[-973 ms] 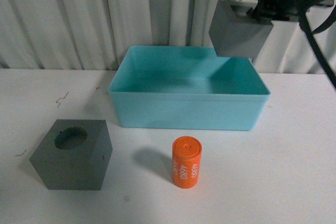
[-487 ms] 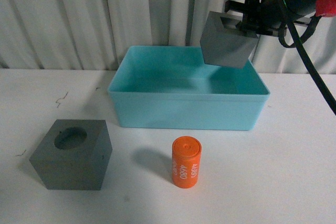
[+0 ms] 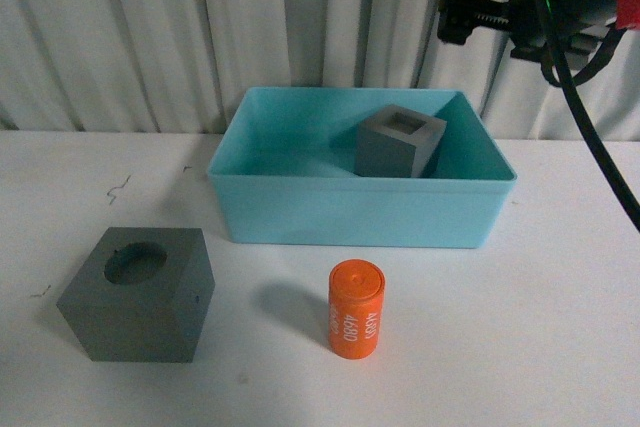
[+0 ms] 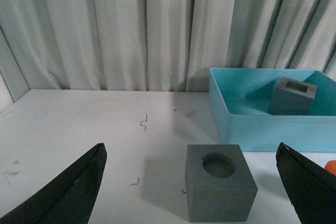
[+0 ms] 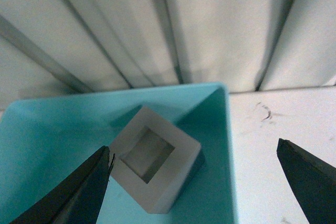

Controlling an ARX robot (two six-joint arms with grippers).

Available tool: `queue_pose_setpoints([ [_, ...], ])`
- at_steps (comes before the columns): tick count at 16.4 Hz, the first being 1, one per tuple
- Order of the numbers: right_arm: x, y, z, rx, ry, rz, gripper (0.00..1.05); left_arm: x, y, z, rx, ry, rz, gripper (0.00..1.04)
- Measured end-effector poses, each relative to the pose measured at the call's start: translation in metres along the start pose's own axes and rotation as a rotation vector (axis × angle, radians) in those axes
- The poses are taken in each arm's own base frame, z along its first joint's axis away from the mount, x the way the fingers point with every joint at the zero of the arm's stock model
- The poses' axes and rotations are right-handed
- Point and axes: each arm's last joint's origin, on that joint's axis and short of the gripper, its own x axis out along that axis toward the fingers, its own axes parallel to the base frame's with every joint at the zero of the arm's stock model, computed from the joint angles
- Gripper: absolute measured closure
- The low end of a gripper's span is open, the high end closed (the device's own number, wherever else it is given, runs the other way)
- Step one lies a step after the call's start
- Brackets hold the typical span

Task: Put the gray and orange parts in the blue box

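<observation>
Right gripper (image 5: 193, 149): you see its two fingers spread wide with nothing between them; it hangs above the blue box (image 3: 350, 212).
Left gripper (image 4: 190, 148): the fingers are also spread wide and empty; in the left wrist view the gray cube with round recess (image 3: 140, 295) shows between them, lower down on the table (image 3: 540, 327).
Gray cube with square recess (image 3: 398, 142): it lies inside the blue box, in the far right part, recess up, turned a little against the walls.
Gray cube with round recess: on the table near the front left corner, recess up, well apart from the box.
Orange cylinder (image 3: 356, 309): it stands upright near the middle of the front edge, white numbers on its side, outside the box.
Blue box: at the far edge of the table, near the white curtain (image 3: 150, 37).
</observation>
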Motion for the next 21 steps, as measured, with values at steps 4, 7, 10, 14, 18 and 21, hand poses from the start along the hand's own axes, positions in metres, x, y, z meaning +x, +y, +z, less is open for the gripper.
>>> queue_pose_setpoints([
  [4,-0.102,-0.021,0.037,-0.007,-0.256,-0.065,0.06,0.000,0.000,0.000,0.000,0.000,0.000,0.07],
  [7,-0.195,-0.038,-0.012,0.020,-0.285,-0.221,0.06,0.000,0.000,0.000,0.000,0.000,0.000,0.07],
  [10,-0.229,-0.054,-0.118,0.095,-0.136,-0.440,0.08,0.000,0.000,0.000,0.000,0.000,0.000,0.07],
  [14,-0.257,-0.050,-0.148,-0.164,-0.488,-0.136,0.54,0.000,0.000,0.000,0.000,0.000,0.000,0.07],
  [18,-0.280,-0.049,-0.173,-0.193,-0.486,-0.144,1.01,0.000,0.000,0.000,0.000,0.000,0.000,0.07],
  [21,-0.294,-0.048,-0.183,-0.198,-0.506,-0.143,1.03,0.000,0.000,0.000,0.000,0.000,0.000,0.07],
])
